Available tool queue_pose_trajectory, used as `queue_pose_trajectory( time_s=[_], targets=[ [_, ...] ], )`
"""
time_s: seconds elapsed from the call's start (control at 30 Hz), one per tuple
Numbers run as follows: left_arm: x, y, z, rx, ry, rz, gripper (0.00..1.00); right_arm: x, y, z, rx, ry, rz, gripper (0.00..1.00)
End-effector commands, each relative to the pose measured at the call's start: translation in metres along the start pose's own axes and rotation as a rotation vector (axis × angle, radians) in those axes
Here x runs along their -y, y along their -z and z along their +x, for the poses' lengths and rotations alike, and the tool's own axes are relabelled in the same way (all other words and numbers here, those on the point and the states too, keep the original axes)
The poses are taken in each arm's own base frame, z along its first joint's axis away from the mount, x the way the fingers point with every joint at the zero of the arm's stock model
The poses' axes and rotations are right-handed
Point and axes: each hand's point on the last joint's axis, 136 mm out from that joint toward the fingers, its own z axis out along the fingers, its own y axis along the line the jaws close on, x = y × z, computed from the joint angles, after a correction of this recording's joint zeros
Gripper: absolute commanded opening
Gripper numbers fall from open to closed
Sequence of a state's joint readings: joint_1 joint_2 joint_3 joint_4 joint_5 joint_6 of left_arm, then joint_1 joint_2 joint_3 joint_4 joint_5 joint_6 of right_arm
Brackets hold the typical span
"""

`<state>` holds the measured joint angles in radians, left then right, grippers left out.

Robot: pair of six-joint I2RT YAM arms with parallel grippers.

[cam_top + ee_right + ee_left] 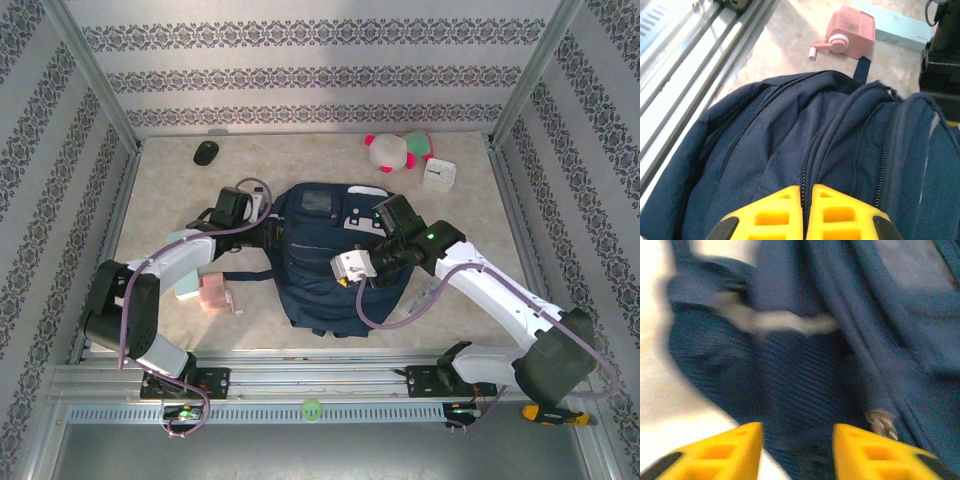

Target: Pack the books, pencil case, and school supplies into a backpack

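Step in hand, as judged: opening the backpack [325, 262], before any packing. It lay flat in the middle of the tabletop [480, 300], with both arms reaching over it. The left gripper [797, 432] hovered over the pack's upper left corner with its jaws released: 2 yellow fingers stood apart with only fabric showing between them, and a small metal zip pull [882, 422] sat just beside the right-hand finger, ungrasped. The right gripper [807, 189] had its jaws clenched flat together directly over a zip track [807, 155] on the pack's curved edge; whether a tab or fold of cloth was pinched there could not be told. School supplies lay on the tabletop left of the pack: a pink box-shaped item [215, 292] with a white round knob, and just beside it a flat pale teal square [185, 284]. Next move, as judged: 1 jaw pair must take a zip pull while the other steadies the cloth, since the fabric would likely bunch. Materials: the pack was navy woven fabric, fine-ribbed, soft and rumpled, with dark coil zips and a pale patch; the pink item looked rigid and smooth; the tabletop was pale and marbled. A plush toy [397, 150], a white square clock [438, 174] and a black computer mouse [206, 152] sat at the far edge, well apart.
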<state>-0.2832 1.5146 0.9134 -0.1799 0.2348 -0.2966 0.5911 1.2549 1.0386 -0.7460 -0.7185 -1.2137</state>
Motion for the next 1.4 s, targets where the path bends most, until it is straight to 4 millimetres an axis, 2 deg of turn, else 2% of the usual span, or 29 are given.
queue_pose_trajectory(
  time_s=[0.0, 0.1, 0.13, 0.17, 0.2, 0.27, 0.33, 0.4, 0.5, 0.6, 0.7, 1.03, 1.2, 1.37],
  targets=[
    [-0.054, 0.042, -0.018, 0.099, 0.150, -0.233, 0.54, 0.001, -0.005, -0.025, 0.131, -0.052, -0.040, 0.00],
    [-0.081, 0.069, -0.001, 0.084, 0.232, -0.329, 0.65, 0.009, -0.018, -0.023, 0.113, -0.064, -0.043, 0.00],
    [-0.090, 0.077, 0.006, 0.076, 0.261, -0.356, 0.67, 0.010, -0.024, -0.022, 0.099, -0.083, -0.051, 0.05],
    [-0.099, 0.085, 0.013, 0.069, 0.294, -0.386, 0.69, 0.013, -0.029, -0.019, 0.081, -0.128, -0.053, 0.26],
    [-0.107, 0.092, 0.022, 0.054, 0.322, -0.412, 0.71, 0.018, -0.033, -0.017, 0.057, -0.185, -0.051, 0.37],
    [-0.123, 0.104, 0.037, 0.033, 0.362, -0.471, 0.75, 0.028, -0.037, -0.011, -0.018, -0.313, -0.025, 0.44],
    [-0.140, 0.115, 0.049, 0.016, 0.389, -0.545, 0.84, 0.035, -0.038, -0.002, -0.094, -0.403, 0.020, 0.49],
    [-0.155, 0.119, 0.061, -0.011, 0.419, -0.587, 0.90, 0.033, -0.035, 0.002, -0.129, -0.418, 0.041, 0.52],
    [-0.171, 0.116, 0.075, -0.081, 0.451, -0.619, 0.97, 0.027, -0.034, 0.003, -0.129, -0.415, 0.070, 0.57],
    [-0.189, 0.112, 0.089, -0.158, 0.490, -0.672, 0.99, 0.021, -0.033, 0.003, -0.114, -0.423, 0.074, 0.57],
    [-0.198, 0.100, 0.092, -0.191, 0.503, -0.662, 0.99, 0.015, -0.036, 0.005, -0.109, -0.448, 0.061, 0.57],
    [-0.208, 0.066, 0.087, -0.261, 0.448, -0.615, 0.94, 0.010, -0.036, 0.010, -0.120, -0.466, 0.065, 0.57],
    [-0.208, 0.054, 0.089, -0.280, 0.451, -0.585, 0.79, 0.012, -0.035, 0.007, -0.107, -0.487, 0.079, 0.57],
    [-0.201, 0.057, 0.086, -0.253, 0.468, -0.559, 0.62, 0.023, -0.032, 0.005, -0.096, -0.566, 0.128, 0.57]
  ],
)
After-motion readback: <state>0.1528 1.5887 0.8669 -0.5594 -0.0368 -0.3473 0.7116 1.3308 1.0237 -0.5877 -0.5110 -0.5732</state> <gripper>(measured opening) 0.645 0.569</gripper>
